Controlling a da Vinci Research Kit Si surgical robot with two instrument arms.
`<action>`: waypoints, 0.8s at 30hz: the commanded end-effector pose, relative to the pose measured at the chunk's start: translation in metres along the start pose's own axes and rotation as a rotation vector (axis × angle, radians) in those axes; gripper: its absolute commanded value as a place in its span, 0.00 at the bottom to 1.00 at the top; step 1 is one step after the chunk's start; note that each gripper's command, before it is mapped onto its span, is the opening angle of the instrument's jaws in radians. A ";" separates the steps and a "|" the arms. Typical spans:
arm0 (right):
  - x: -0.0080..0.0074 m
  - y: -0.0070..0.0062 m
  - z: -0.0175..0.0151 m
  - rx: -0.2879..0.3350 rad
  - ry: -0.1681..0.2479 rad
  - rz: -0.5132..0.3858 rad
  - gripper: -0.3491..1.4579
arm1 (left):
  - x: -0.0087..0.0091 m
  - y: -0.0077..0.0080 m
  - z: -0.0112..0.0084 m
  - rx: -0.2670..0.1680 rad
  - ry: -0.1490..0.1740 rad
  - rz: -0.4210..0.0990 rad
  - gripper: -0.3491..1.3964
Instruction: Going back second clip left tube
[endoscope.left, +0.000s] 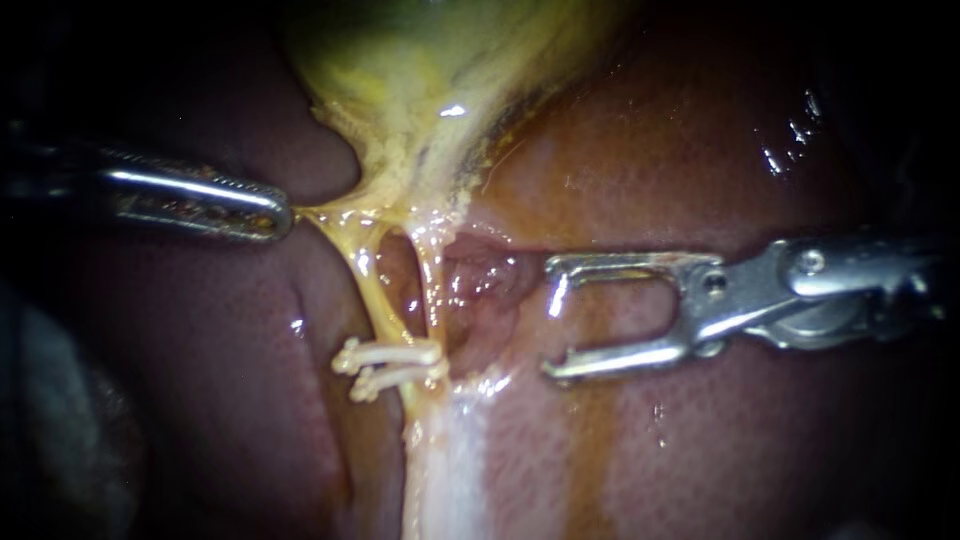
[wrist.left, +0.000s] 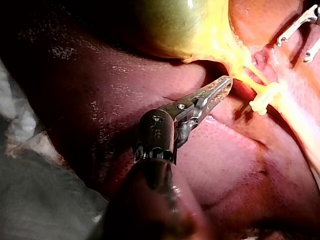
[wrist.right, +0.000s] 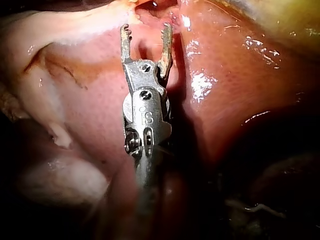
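Thin wet yellow left tube (endoscope.left: 368, 285), likely soft/slippery: take above white clips (endoscope.left: 400, 354) w/ right instrument (endoscope.left: 552, 325), jaws wide open & empty; left instrument (endoscope.left: 280, 215) clamps yellow tissue strand (endoscope.left: 335, 212).

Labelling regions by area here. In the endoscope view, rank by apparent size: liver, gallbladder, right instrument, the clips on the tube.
Liver, filling most of the view.
Gallbladder and right instrument, jaws open: visible parts look similar, both cut off by the edge, so unranked.
Clips on the tube: smallest.
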 end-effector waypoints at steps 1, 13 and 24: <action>-0.0001 0.0000 -0.0002 0.002 -0.011 -0.002 0.47 | -0.0001 0.0000 0.0001 0.002 0.001 0.000 0.00; -0.0004 -0.0003 -0.0012 0.007 -0.038 -0.013 0.47 | -0.0007 0.0000 0.0035 0.008 0.003 0.004 0.00; -0.0004 -0.0004 -0.0016 0.009 -0.038 -0.013 0.47 | -0.0017 0.0000 0.0066 -0.002 -0.002 0.012 0.00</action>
